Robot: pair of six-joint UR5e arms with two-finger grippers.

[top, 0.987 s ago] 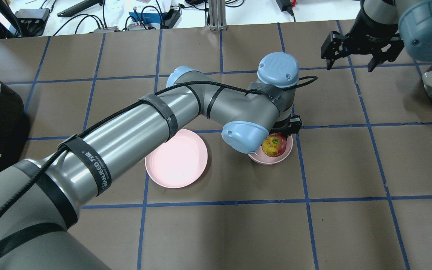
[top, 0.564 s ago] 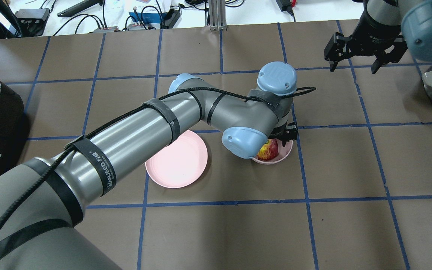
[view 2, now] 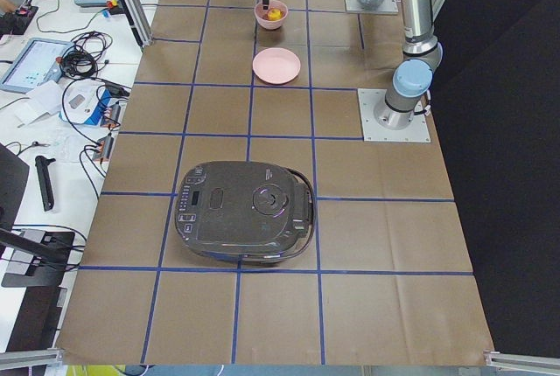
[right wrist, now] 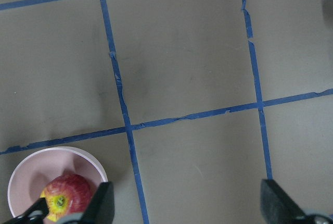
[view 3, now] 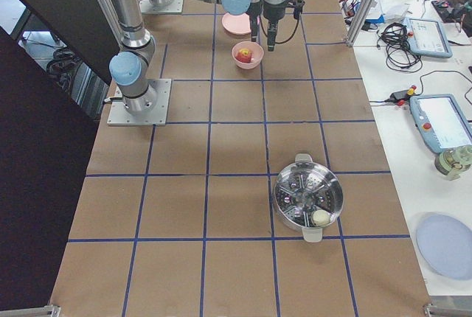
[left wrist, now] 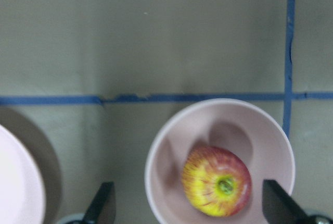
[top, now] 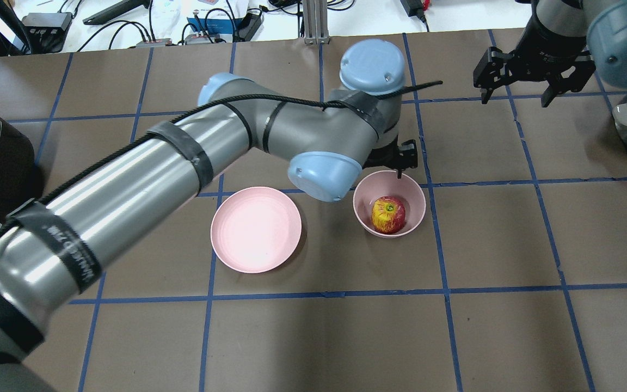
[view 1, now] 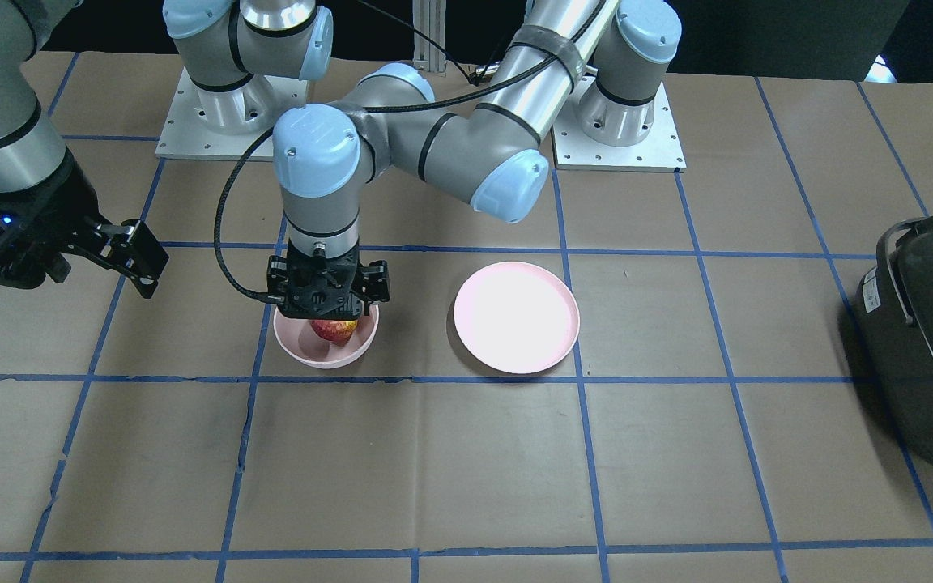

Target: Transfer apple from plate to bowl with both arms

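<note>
One apple (top: pixel 388 214) lies in the one bowl (top: pixel 414 196) near the middle of the bench, with the one plate (top: pixel 256 237) just beside it toward the left end. Of the two grippers, the left gripper (view 1: pixel 327 301) hangs above the bowl, fingers spread wide, gripping nothing. The right gripper (top: pixel 516 93), nearer the bench's right end and far edge, is also spread wide and holds nothing.

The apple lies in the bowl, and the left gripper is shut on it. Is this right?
Not quite. The left gripper is open, not shut on the apple: the left wrist view shows its fingertips wide apart. The apple does lie in the bowl.
</note>
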